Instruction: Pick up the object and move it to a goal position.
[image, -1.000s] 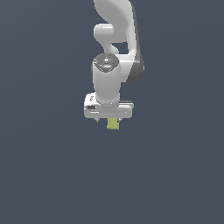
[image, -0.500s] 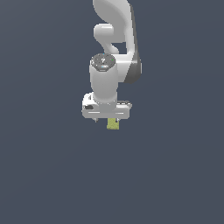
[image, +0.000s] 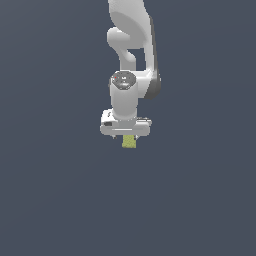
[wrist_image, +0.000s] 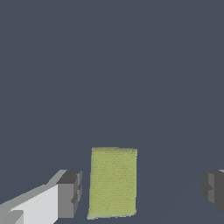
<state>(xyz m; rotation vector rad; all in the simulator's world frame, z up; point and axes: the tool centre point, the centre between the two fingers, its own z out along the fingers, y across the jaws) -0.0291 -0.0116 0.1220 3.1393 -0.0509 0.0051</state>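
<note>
The object (image: 129, 142) is a small yellow-green rectangular block lying on the dark grey floor, partly hidden under the white gripper (image: 126, 136) in the exterior view. In the wrist view the block (wrist_image: 113, 181) lies between the two grey fingertips of the gripper (wrist_image: 142, 190). The jaws stand wide apart, and neither pad touches the block. The block sits closer to one finger (wrist_image: 70, 192) than to the other (wrist_image: 213, 188). The gripper is open and holds nothing.
The white arm (image: 132, 45) reaches down from the top of the exterior view. Plain dark grey floor (image: 60, 190) lies all around, and no other objects show.
The gripper has come down a little over the block, moving slightly toward the exterior view's right. The block has not moved.
</note>
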